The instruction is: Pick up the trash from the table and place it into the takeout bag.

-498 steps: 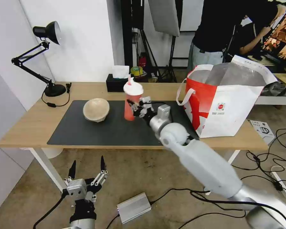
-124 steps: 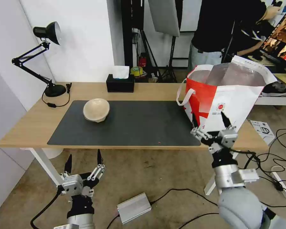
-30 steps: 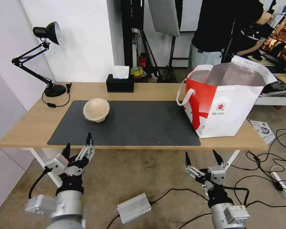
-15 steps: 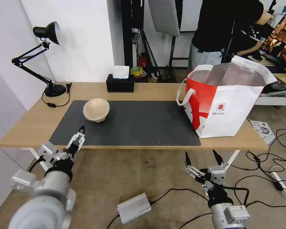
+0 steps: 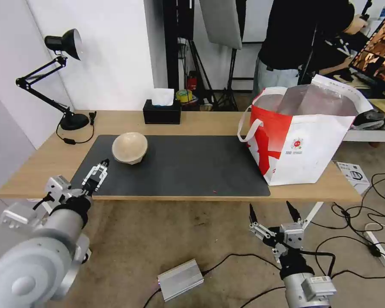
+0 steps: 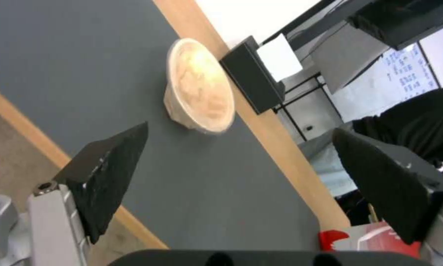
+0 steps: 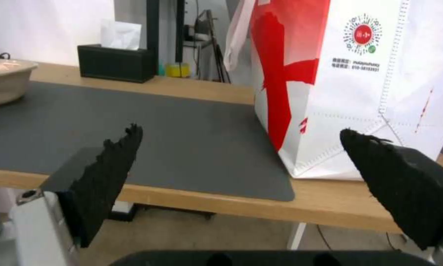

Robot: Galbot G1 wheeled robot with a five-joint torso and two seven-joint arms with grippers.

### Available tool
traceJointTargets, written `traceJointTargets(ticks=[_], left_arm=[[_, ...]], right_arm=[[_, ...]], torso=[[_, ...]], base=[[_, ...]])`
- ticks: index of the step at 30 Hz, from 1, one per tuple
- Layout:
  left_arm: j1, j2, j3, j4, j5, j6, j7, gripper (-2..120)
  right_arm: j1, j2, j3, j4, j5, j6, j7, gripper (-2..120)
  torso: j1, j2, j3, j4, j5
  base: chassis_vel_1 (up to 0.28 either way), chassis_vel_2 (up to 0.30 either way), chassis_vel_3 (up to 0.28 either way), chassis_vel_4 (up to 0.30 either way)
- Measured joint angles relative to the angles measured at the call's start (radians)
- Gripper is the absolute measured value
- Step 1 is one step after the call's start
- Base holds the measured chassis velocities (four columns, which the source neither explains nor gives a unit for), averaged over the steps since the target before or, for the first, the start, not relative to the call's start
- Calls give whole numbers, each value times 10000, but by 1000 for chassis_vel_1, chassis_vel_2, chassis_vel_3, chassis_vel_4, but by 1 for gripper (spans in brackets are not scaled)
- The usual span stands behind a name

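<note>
the beige paper bowl (image 5: 129, 147) sits at ten o'clock on the tabletop (image 5: 201, 122) mat. my left gripper (image 5: 95, 174), spread wide, hovers just short of it. it looks light and crushable; i'd pinch the rim gently.

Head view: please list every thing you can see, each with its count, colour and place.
bowl: 1, beige, left part of the mat
mat: 1, dark grey, middle of the table
table: 1, light wood, white legs
bag: 1, white with red, right end of the table
tissue box: 1, black, back of the table
lamp: 1, black, back left of the table
metal box: 1, silver, on the floor
cables: several, black, floor at right
left gripper: 1, open, over the mat's front left, near the bowl
right gripper: 1, open, low before the table
</note>
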State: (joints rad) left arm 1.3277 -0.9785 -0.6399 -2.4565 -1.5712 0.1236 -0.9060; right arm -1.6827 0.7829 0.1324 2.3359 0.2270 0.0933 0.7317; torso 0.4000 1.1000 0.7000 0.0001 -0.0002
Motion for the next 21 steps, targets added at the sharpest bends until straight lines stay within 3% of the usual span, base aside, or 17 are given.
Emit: traceJointTargets(ticks=[8, 21], left_arm=[[-1505, 813, 496, 795, -1085, 120, -887, 100], [-3445, 1296, 1514, 1777, -2257, 113, -1781, 100]], right_arm=[[0, 0, 0, 0, 0, 0, 0, 100], [0, 0, 0, 0, 0, -1, 0, 100]], torso=[[0, -1, 0, -1, 1], [0, 0, 0, -1, 2]], base=[[0, 0, 0, 0], [0, 0, 0, 0]])
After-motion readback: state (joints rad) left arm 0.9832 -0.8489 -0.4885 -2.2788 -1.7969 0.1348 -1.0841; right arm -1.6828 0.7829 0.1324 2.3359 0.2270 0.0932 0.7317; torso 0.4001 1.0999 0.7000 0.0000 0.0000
